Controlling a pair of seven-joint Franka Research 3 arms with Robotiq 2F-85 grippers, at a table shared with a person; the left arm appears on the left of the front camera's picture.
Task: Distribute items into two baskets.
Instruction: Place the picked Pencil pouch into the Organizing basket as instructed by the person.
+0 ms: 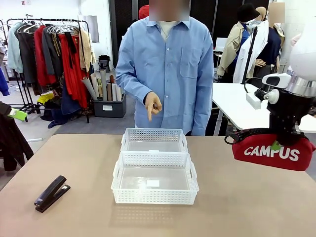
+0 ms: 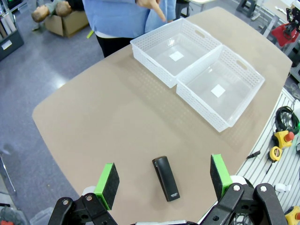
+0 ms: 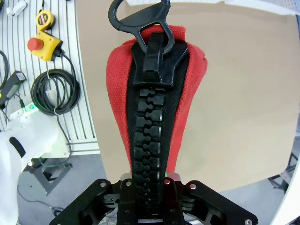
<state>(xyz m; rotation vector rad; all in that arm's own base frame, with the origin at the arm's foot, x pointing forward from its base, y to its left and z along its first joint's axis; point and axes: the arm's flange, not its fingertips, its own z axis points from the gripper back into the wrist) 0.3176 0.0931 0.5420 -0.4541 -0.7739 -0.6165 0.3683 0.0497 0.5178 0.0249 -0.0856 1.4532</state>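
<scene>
Right claw point(image 1: 276, 146) clamping red pouch point(image 1: 296, 157) above counter point(image 1: 237, 207) right edge, left claw point(image 2: 163, 174) gaping wide over black stapler point(image 1: 51, 193) near left edge, 2 baskets point(image 1: 154, 196) sitting touching mid-counter.

The right hand point(image 3: 150, 187) is clamped on the red pouch point(image 3: 157, 108), and the pouch mostly hides its pads in the right wrist view; from the front, a green fingertip shows against the fabric. White print on the stapler point(image 2: 166, 179): too small to read. Same story for the labels inside the near basket point(image 1: 154, 196) and far basket point(image 1: 154, 133). In the left wrist view, the person's hand point(image 2: 152, 5) is cut off by the top edge.
</scene>
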